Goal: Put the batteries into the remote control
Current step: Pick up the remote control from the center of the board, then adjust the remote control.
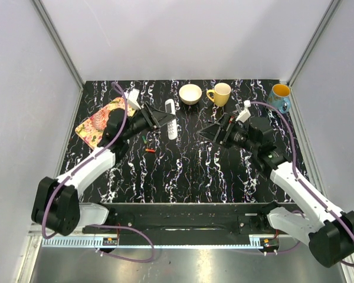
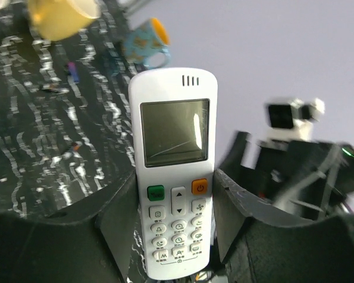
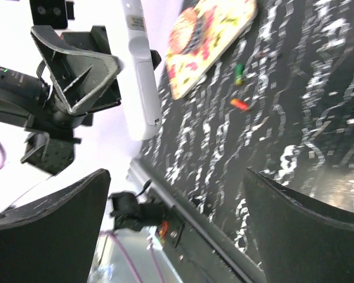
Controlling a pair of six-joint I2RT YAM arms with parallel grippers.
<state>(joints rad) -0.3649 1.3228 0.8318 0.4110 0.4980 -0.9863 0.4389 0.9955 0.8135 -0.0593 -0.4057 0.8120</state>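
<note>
I look down at the black surface point(image 1: 189, 171) with white squiggles on it. It is the biggest thing here, and everything sits on it.

I say where things are from the cream bowl point(image 1: 190, 94), which stands at the far side of the surface.

My two arms come next. The left arm point(image 1: 88, 168) reaches up toward the bowl from the near left. The left gripper point(image 1: 159, 118) has its jaws squeezed onto the remote control point(image 1: 171, 119), one black finger on each long side. In the left wrist view I see the remote control point(image 2: 174, 177) face on, with its grey screen, a green button and an orange button. The left gripper point(image 2: 174, 206) holds it by the lower half.

The right arm point(image 1: 295, 180) reaches in from the near right. The right gripper point(image 1: 209, 131) is nearer to me than the bowl and a bit to the right of it. Its jaws are spread wide with nothing in them, and the right wrist view shows the right gripper point(image 3: 177, 218) that way too.

A flowery board point(image 1: 97, 121) lies well to the left of the bowl.

The remote control is just to the near left of the bowl, close to it but not touching.

A yellow mug point(image 1: 220, 94) stands just right of the bowl. A blue mug point(image 1: 279, 97) stands farther right, past the yellow one.

A green battery point(image 1: 143, 140) and a red battery point(image 1: 150, 150) lie on the surface to the near left of the bowl, farther from it than the remote control is. They are close together but apart.
</note>
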